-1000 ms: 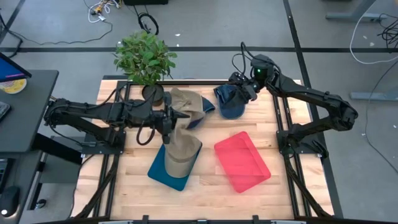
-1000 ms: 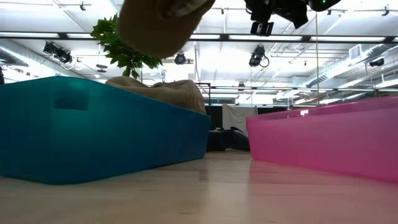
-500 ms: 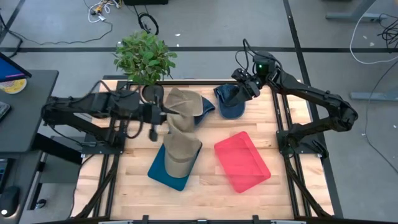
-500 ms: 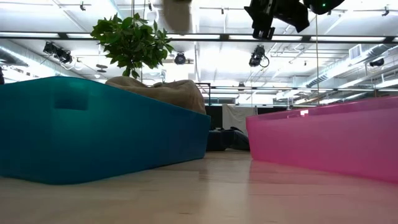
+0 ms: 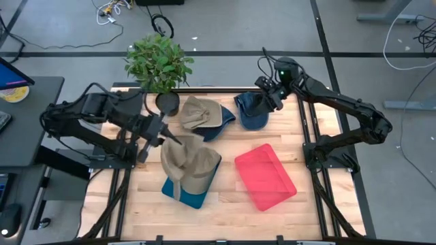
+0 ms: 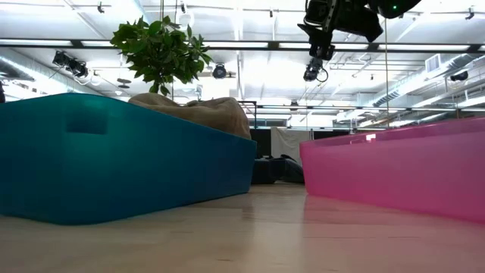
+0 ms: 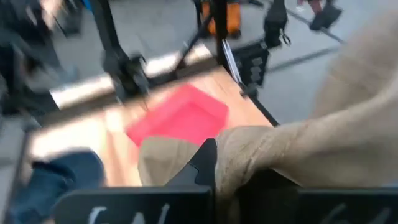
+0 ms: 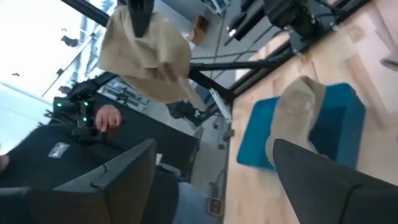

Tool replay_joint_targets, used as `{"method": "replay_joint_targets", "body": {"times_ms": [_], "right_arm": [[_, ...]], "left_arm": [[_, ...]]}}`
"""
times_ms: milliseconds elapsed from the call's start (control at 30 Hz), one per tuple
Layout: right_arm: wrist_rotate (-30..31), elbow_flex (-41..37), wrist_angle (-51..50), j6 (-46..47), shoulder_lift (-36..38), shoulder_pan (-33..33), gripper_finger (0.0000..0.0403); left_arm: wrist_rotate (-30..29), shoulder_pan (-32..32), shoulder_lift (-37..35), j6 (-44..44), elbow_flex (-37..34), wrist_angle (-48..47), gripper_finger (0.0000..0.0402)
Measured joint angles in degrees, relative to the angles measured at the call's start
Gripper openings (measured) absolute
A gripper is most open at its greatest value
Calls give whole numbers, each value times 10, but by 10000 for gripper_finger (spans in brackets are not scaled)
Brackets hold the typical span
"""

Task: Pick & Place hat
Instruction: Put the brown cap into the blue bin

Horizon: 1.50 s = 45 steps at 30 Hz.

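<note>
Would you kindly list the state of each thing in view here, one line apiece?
left gripper: shut on a tan hat, above the blue bin.
held tan hat: hanging over the blue bin.
blue bin: already holds a tan hat.
pink bin: nothing in it.
right gripper: open, over the navy hat.
navy hat: lying on the table, not held.
tan hat by the plant: lying on the table.

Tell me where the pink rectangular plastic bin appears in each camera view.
High view: pink rectangular plastic bin, right of centre on the table.
Low view: the bin fills the right side.
Left wrist view: the bin at centre, beyond the tan hat.
Right wrist view: not in it.
Shared landmark: teal plastic bin.
</note>
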<state>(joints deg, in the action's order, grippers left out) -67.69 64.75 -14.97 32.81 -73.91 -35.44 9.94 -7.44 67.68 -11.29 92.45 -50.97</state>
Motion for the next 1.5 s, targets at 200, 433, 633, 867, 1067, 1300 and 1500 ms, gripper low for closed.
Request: {"method": "replay_joint_targets", "body": {"times_ms": [200, 433, 633, 867, 1067, 1300, 1500], "right_arm": [[13, 0, -44, -44, 0, 0, 322], [13, 0, -58, -66, 0, 0, 322], [13, 0, -67, -77, 0, 0, 322], [12, 0, -135, -127, 0, 0, 322], [13, 0, -195, -190, 0, 0, 322], [13, 0, -204, -224, 0, 0, 322], [13, 0, -204, -239, 0, 0, 322]], "left_arm": [[20, -8, 34, 123, -1, -41, 13], [26, -4, 92, 357, -1, -47, 15], [-55, -2, 133, 454, -1, -65, 15], [-102, -30, 140, 548, 0, -79, 12], [-87, -76, 140, 562, -1, -95, 12], [-66, -128, 140, 489, -1, -94, 12], [-56, -152, 140, 398, -1, -94, 12]]}}
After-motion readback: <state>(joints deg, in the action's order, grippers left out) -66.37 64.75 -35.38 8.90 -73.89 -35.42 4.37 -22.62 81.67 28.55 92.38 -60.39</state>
